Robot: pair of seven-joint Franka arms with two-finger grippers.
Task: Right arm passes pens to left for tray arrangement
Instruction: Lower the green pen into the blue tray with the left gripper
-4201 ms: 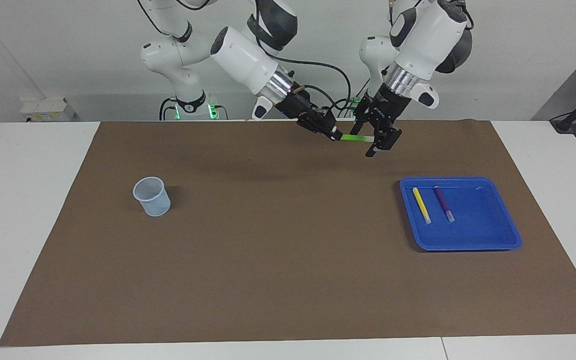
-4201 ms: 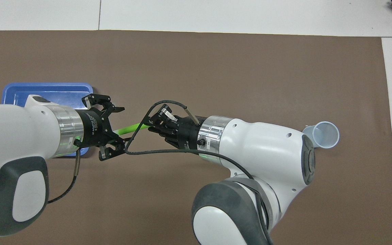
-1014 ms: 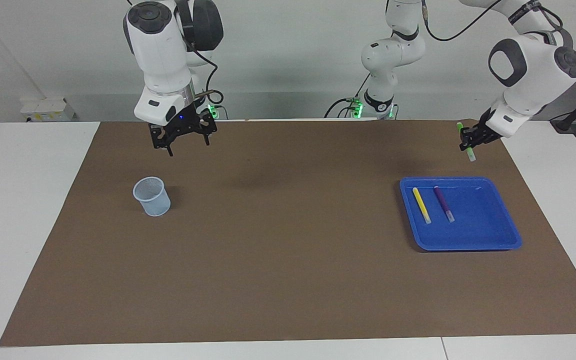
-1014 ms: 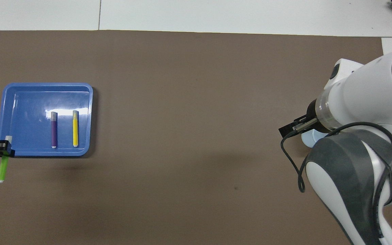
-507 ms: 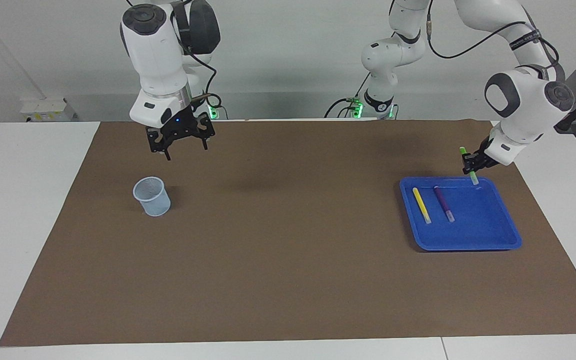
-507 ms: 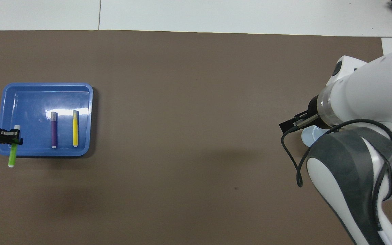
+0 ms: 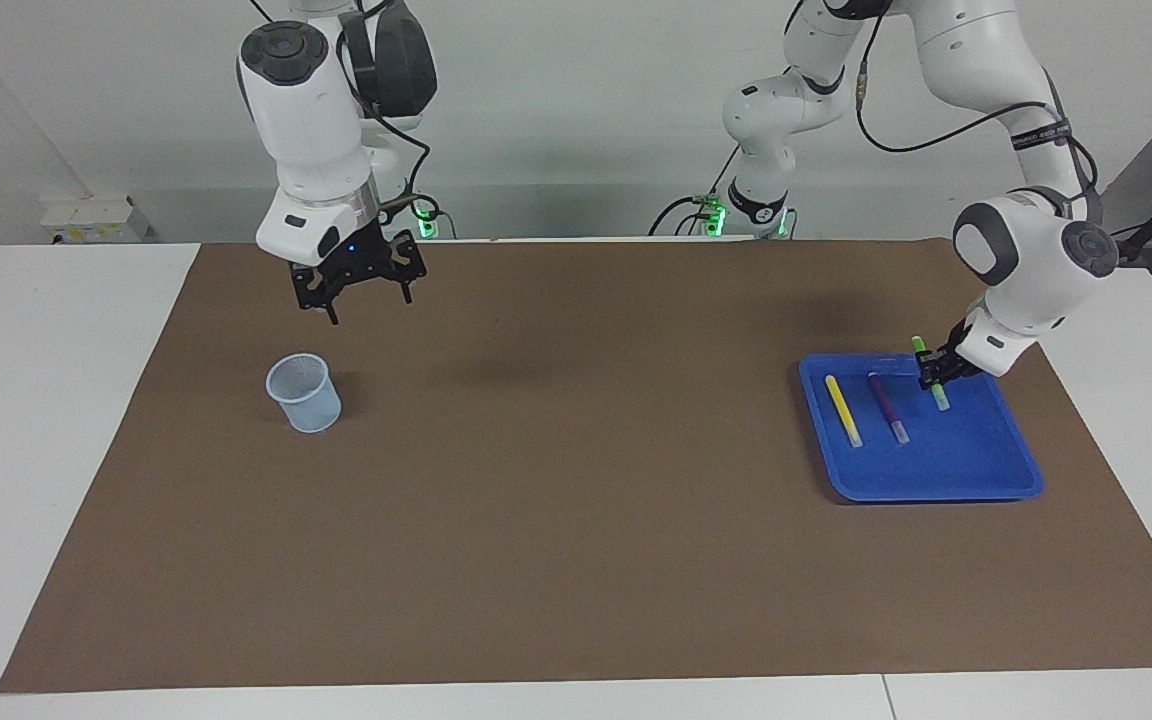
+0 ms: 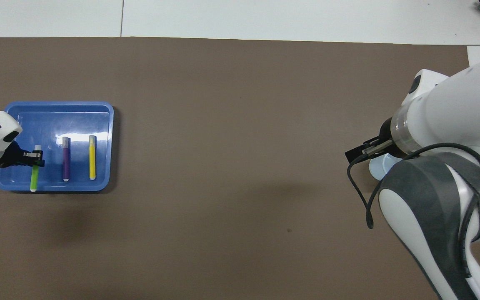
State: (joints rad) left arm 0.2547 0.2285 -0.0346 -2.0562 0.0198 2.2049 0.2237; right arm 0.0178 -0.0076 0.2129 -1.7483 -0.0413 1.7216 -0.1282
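Right gripper (image 7: 360, 291) hung over the brown mat (image 7: 576, 470), fingers spread wide, holding nothing, waiting above the mat close to the light-blue cup (image 7: 305, 393). Blue tray (image 7: 936, 480) sat at the left arm's end of the table. In it lay the yellow pen (image 7: 843, 410), then the purple pen (image 7: 887, 407) beside it. Left gripper (image 7: 932, 376) was over the tray, clenched on the green pen (image 7: 929, 374), which tilted with its pale end down.

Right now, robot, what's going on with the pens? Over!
Left gripper shut on green pen, over the blue tray. Yellow pen and purple pen lie in tray. Right gripper open, waiting near light-blue cup. Nothing in the way.
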